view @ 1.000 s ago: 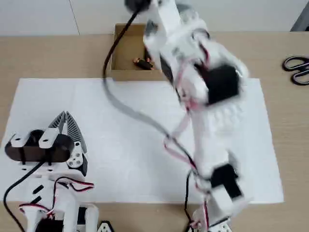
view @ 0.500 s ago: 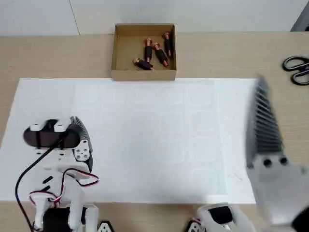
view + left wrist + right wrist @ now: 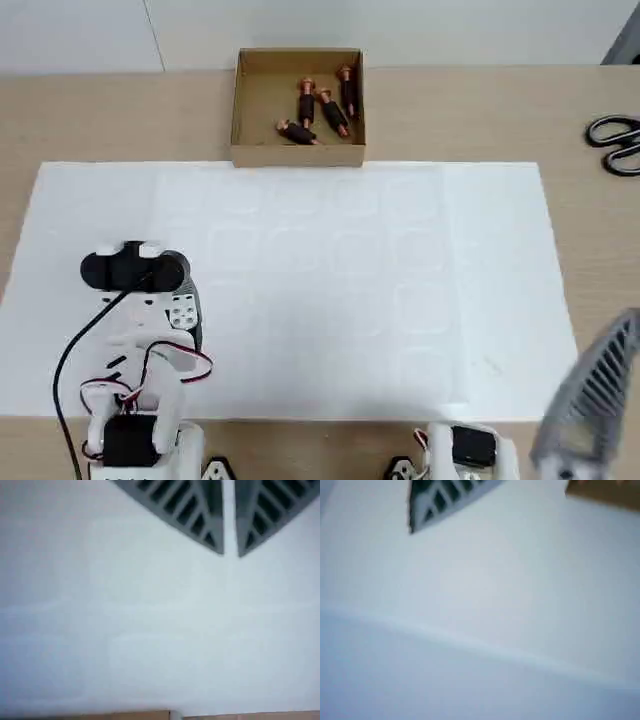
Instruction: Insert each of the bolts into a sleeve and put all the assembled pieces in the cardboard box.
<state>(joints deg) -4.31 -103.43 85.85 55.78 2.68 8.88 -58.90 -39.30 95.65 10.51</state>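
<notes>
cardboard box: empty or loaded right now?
Loaded: four assembled pieces lie on the floor of the cardboard box.

- Table (image 3: 120, 110): light wood top, seen from above, spanning the view from left to right.
- White sheet (image 3: 330, 290): laid flat over the near and middle part of the table; faint pressed rectangles are seen on it.
- Wall (image 3: 450, 30): white, set along the table's far edge, crossed by one thin seam at the left.
- Scissors (image 3: 615, 140): black-handled, laid on bare wood at the far right.
</notes>
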